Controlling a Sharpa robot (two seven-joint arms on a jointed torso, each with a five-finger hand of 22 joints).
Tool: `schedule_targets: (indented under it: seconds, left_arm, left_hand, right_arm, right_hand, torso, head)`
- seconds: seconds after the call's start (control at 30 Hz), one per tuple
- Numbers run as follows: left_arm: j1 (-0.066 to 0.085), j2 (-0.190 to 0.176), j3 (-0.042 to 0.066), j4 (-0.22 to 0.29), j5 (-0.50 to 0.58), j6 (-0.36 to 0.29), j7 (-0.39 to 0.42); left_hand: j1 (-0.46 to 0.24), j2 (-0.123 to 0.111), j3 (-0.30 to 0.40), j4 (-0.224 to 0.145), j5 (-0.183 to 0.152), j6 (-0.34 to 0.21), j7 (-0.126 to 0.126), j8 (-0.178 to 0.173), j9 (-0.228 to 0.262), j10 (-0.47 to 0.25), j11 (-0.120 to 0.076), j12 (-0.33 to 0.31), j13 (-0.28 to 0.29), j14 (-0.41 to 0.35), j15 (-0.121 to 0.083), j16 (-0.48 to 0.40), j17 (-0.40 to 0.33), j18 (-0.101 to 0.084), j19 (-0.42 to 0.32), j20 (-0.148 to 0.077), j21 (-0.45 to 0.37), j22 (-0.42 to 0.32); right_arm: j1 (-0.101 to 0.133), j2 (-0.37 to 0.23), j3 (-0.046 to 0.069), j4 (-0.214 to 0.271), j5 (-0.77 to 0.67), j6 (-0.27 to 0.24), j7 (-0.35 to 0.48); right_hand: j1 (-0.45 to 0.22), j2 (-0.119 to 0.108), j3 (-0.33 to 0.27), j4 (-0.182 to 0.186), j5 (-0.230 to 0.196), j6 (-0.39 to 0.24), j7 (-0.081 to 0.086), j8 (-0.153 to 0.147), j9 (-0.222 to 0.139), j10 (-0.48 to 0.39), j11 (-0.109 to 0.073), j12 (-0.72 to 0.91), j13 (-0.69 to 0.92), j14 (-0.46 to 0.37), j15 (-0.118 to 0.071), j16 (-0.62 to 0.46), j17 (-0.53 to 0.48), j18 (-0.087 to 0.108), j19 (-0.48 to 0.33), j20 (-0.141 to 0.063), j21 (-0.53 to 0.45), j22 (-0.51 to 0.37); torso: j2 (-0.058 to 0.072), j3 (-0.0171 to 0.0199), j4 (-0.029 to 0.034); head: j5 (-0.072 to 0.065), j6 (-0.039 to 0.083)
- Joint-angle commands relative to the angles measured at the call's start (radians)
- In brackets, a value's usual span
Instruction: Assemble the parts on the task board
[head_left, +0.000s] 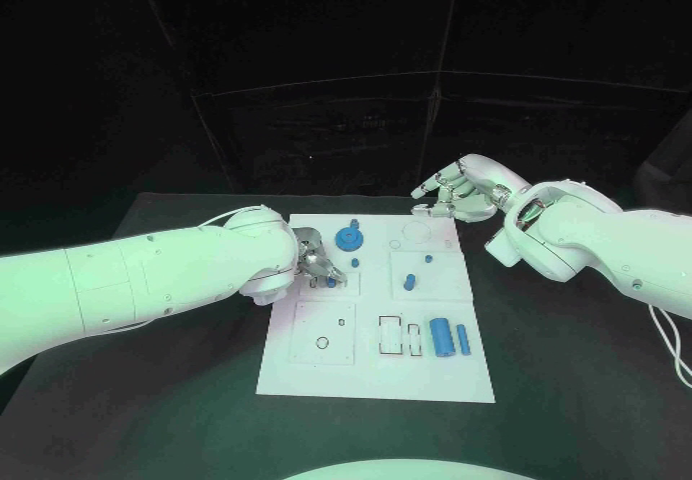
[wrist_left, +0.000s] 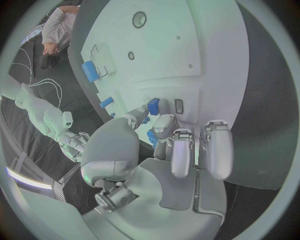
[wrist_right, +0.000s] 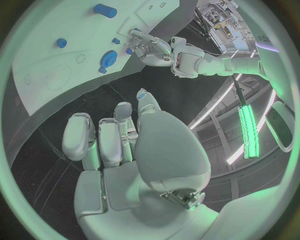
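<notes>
The white task board (head_left: 375, 370) lies in the middle of the black table. My left hand (head_left: 319, 265) is low over its left middle field, and thumb and a finger are open over a small blue part (head_left: 330, 282) there; the same part (wrist_left: 153, 106) stands beside a dark slot (wrist_left: 179, 106). A round blue gear-like part (head_left: 349, 238) sits just beyond the hand. My right hand (head_left: 457, 192) hovers off the board's far right corner, fingers loosely bent, holding nothing (wrist_right: 119, 145).
Two small blue parts (head_left: 410, 279) stand in the board's right middle field. Two longer blue pieces (head_left: 441, 340) lie side by side near the right front, next to an empty rectangular slot (head_left: 391, 335). Bare black table surrounds the board.
</notes>
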Motion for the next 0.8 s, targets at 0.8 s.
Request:
schedule_targets:
  seconds: [0.8]
  left_arm:
    - [0.062, -0.071, 0.081, 0.029, 0.062, 0.084, -0.003]
  left_hand:
    - [0.072, 0.008, -0.282, 0.084, -0.069, -0.062, 0.027, -0.030, -0.062, -0.066, 0.020, -0.090, -0.113, 0.104, 0.010, 0.003, 0.263, 0.007, 0.019, 0.005, -0.051, 0.020]
  right_arm:
    - [0.002, 0.008, 0.001, -0.015, -0.002, 0.005, 0.008]
  right_hand:
    - [-0.015, 0.001, -0.014, 0.005, -0.006, 0.003, -0.001, 0.004, 0.001, -0.008, -0.003, -0.008, -0.008, 0.024, -0.005, -0.010, -0.009, 0.015, -0.011, 0.001, -0.010, -0.009]
  torso:
    - [0.001, 0.0003, -0.0007]
  head:
    - [0.004, 0.008]
